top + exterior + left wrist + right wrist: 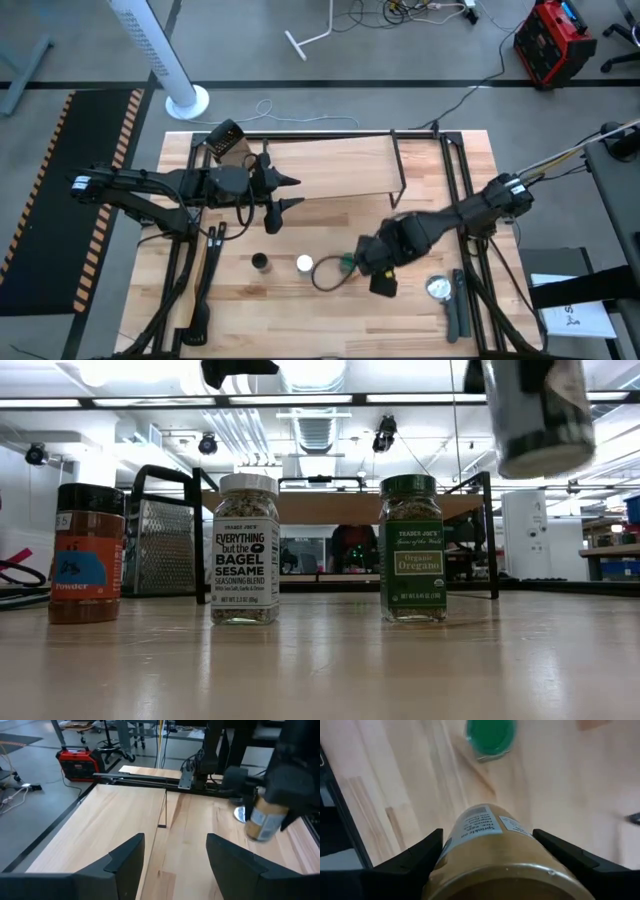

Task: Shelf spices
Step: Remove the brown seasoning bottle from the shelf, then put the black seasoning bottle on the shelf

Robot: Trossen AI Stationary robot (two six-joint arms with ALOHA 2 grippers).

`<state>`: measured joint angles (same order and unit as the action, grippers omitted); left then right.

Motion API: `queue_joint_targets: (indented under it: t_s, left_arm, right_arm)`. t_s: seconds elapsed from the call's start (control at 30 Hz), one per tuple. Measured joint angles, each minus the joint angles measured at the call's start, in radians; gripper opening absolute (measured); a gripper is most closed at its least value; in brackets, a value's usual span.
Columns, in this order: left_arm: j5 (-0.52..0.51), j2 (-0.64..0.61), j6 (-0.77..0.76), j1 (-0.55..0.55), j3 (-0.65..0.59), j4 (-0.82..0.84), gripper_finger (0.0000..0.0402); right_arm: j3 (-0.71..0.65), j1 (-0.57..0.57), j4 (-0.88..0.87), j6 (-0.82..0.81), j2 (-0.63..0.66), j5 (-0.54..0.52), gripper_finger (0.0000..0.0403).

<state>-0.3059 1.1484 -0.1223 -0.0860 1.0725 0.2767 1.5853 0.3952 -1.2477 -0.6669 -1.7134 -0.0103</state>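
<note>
Three jars stand upright in a row near the table's near edge: dark-lidded [261, 263] [87, 555], white-lidded [304, 264] [246, 550] and green-lidded [345, 263] [413, 550]. My right gripper [383, 262] [492, 855] is shut on the tan jar [535, 415] [264, 817], just right of the green-lidded one [491, 737]. The shelf [330, 165] [330, 506] stands on its black legs at the far side. My left gripper [297, 192] [175, 865] hovers open by the shelf's near edge, touching nothing. My right gripper pinches the tan jar by its side wall [485, 832], one finger [415, 860] on each side. The fingers come from above, slanting down, and lie along the jar. The jar is lifted clear of the table, slightly tilted, its lower end [540, 460] free in the air.
A metal grater [225, 140] [160, 545] stands at the shelf's left far corner. A round silver disc [437, 288] lies right of my right gripper. A dark cable loop [328, 275] hangs from my right gripper. Bare tabletop [120, 815] shows under the shelf.
</note>
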Motion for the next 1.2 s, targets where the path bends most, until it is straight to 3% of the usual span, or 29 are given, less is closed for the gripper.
queue_joint_targets:
  t_s: [0.37, 0.67, 0.9, 1.2]
  left_arm:
    - [0.003, 0.000, 0.000, -0.002, -0.001, 0.004, 0.0196]
    - [0.003, 0.000, -0.002, -0.003, -0.002, 0.004, 0.0202]
    - [0.003, 0.000, -0.003, -0.006, -0.002, 0.014, 0.0196]
    - [0.009, 0.000, -0.003, -0.007, -0.002, 0.011, 0.0209]
  right_arm:
    - [-0.293, 0.017, 0.193, -0.095, 0.000, 0.028, 0.0259]
    - [-0.422, 0.017, 0.348, -0.125, 0.003, 0.005, 0.0262]
    - [-0.463, 0.018, 0.349, -0.161, 0.012, 0.007, 0.0361]
    - [-0.384, 0.020, 0.277, -0.188, 0.137, -0.022, 0.0383]
